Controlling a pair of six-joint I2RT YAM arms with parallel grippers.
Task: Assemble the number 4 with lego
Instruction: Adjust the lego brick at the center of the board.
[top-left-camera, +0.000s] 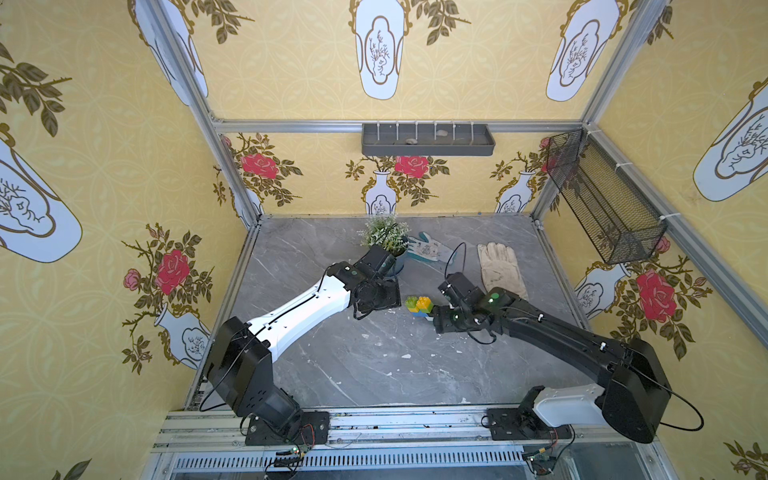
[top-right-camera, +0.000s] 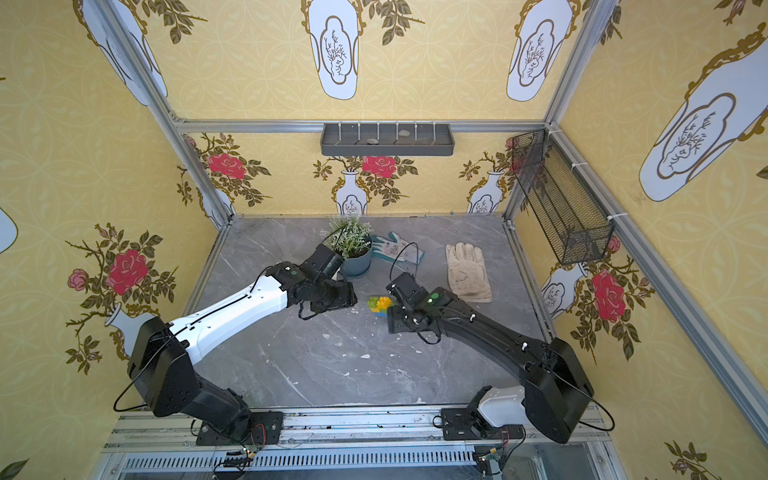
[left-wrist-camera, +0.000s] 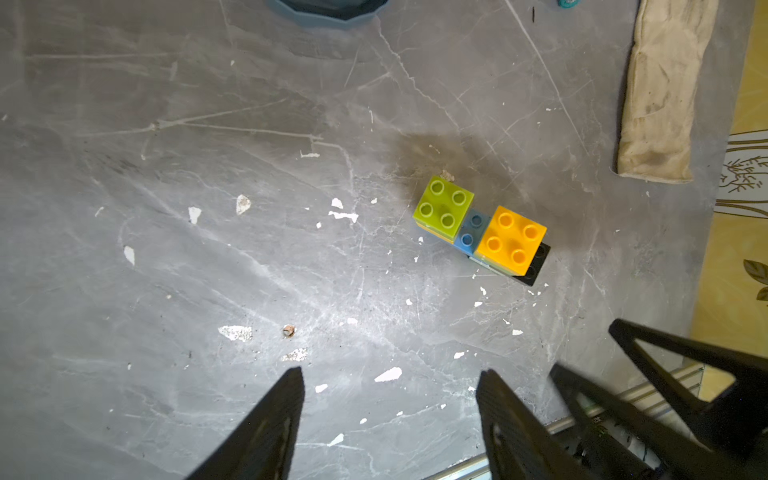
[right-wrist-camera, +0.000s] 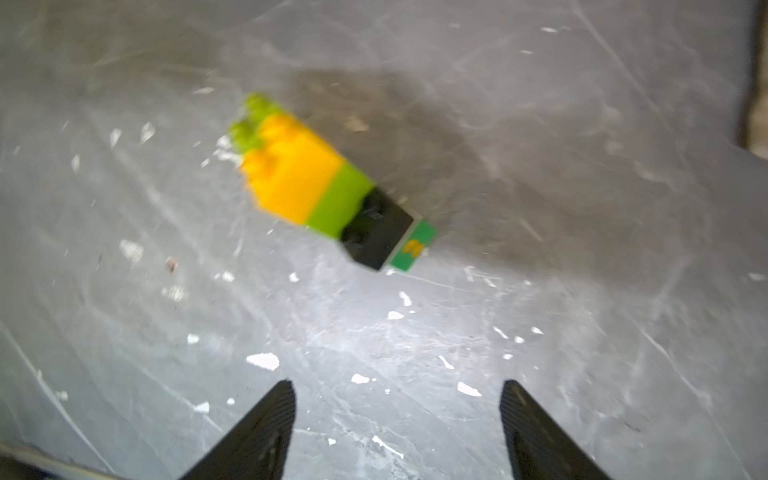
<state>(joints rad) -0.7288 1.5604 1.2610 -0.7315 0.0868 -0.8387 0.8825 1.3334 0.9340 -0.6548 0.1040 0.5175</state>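
The number 4 (top-left-camera: 419, 305) (top-right-camera: 379, 304) stands upright on the grey table between my two arms, built of lego. From above in the left wrist view I see a lime top (left-wrist-camera: 444, 208), a yellow top (left-wrist-camera: 511, 239), the blue crossbar (left-wrist-camera: 471, 232) between them and a black brick (left-wrist-camera: 538, 266) lower down. The right wrist view is blurred and shows its side (right-wrist-camera: 324, 183): yellow, lime, black, a thin white band, green. My left gripper (left-wrist-camera: 390, 372) is open and empty, short of the figure. My right gripper (right-wrist-camera: 397, 382) is open, empty and apart from it.
A potted plant (top-left-camera: 384, 235) stands behind the left wrist. A blue-and-white glove (top-left-camera: 428, 247) and a beige glove (top-left-camera: 500, 266) lie at the back of the table. A wire basket (top-left-camera: 598, 199) hangs on the right wall, a grey tray (top-left-camera: 428, 139) on the back wall.
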